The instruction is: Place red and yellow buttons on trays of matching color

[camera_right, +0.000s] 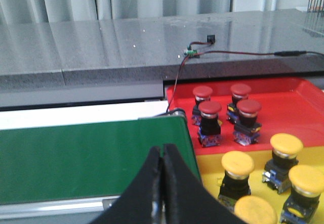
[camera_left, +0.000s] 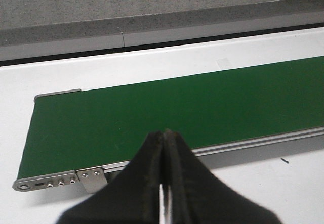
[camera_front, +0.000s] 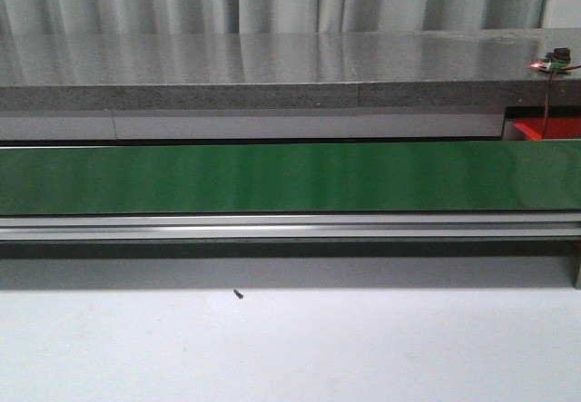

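Plainly, the front view shows a bare green belt (camera_front: 290, 177) running across the table, with no button on it and neither arm in sight. Only a corner of the red tray (camera_front: 545, 130) peeps out at the belt's far right end, under a small wired board (camera_front: 550, 63) on the grey counter (camera_front: 272, 71).

From the left wrist, the left gripper (camera_left: 164, 148) hangs over the belt's left end (camera_left: 152, 118) with its jaws pressed together and nothing between them. No button lies near it.

From the right wrist, the right gripper (camera_right: 162, 158) is likewise closed and empty, poised above the belt's right end (camera_right: 91, 158). Just beyond that end sits the red tray (camera_right: 283, 95), holding four red buttons (camera_right: 210, 120), and touching it a yellow tray (camera_right: 210, 171) with four yellow buttons (camera_right: 237, 176).

My judgement: every button in view is already sorted, so this is a waiting step. The next move calls for a button to arrive on the belt, then for the nearer gripper to open before reaching down.
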Robot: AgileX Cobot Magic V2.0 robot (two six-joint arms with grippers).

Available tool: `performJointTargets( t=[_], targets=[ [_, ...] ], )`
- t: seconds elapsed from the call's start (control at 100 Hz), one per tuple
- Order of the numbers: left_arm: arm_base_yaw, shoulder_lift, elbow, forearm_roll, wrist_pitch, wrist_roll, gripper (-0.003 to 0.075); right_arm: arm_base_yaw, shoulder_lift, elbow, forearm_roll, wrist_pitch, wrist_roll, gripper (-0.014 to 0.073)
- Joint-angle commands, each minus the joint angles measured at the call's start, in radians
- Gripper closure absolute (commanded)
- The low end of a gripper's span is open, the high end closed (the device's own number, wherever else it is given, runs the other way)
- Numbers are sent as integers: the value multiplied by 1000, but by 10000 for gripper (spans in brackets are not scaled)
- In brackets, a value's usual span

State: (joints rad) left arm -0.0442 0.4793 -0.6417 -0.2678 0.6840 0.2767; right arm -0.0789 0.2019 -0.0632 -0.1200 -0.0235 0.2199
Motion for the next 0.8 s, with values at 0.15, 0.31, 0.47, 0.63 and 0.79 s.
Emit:
performJointTargets(
  t=[0.15,0.31,0.47,0.63,0.79],
  targets=[
    [-10,5,-27,-17,-73,-6,740,5,-106,58,-18,-92,10,710],
    [-10,7,-27,-17,-73,-6,740,5,-186,74,-15,1,10,710],
    [-10,7,-27,-17,-73,-6,740,5,-232,75,-17,46,10,710],
    [-10,9,-27,-17,-73,-6,740,7,-232,75,-30,57,8,710],
    [-10,9,-27,-17,-73,-6,740,16,-232,75,-44,60,-8,710]
  ],
)
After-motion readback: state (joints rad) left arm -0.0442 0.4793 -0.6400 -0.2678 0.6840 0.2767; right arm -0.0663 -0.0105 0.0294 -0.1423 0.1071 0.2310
